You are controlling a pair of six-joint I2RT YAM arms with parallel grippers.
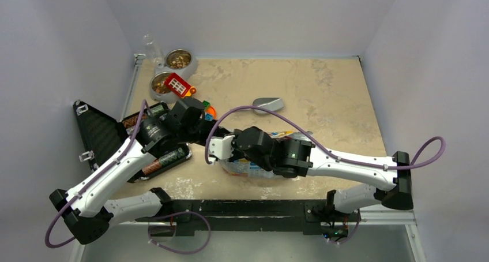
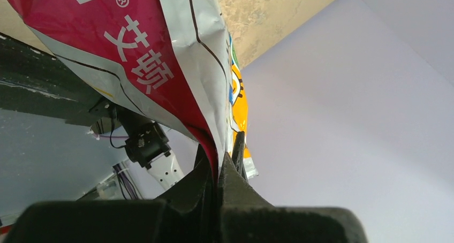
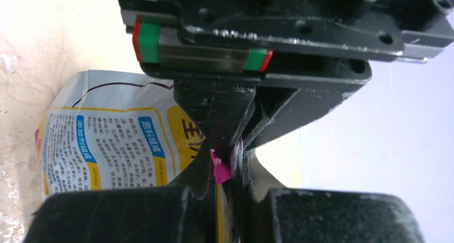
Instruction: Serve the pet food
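Observation:
The pet food bag (image 1: 247,168), white with yellow and blue print, lies on the table under both wrists. My left gripper (image 1: 203,125) is shut on the bag's top edge; in its wrist view the red and silver bag (image 2: 160,55) hangs from my closed fingers (image 2: 220,160). My right gripper (image 1: 221,148) is shut on the same edge, tip to tip with the left one (image 3: 257,45); a pink scrap of the bag (image 3: 107,141) sits between its fingers (image 3: 227,165). Brown kibble (image 1: 179,59) lies in a steel bowl (image 1: 190,60) at the back left.
A second bowl (image 1: 155,84) with kibble sits beside the first, partly under a red toy block (image 1: 177,85). A grey scoop (image 1: 268,104) lies behind the bag. A clear bottle (image 1: 151,45) stands in the back corner. A black tray (image 1: 95,129) is at the left.

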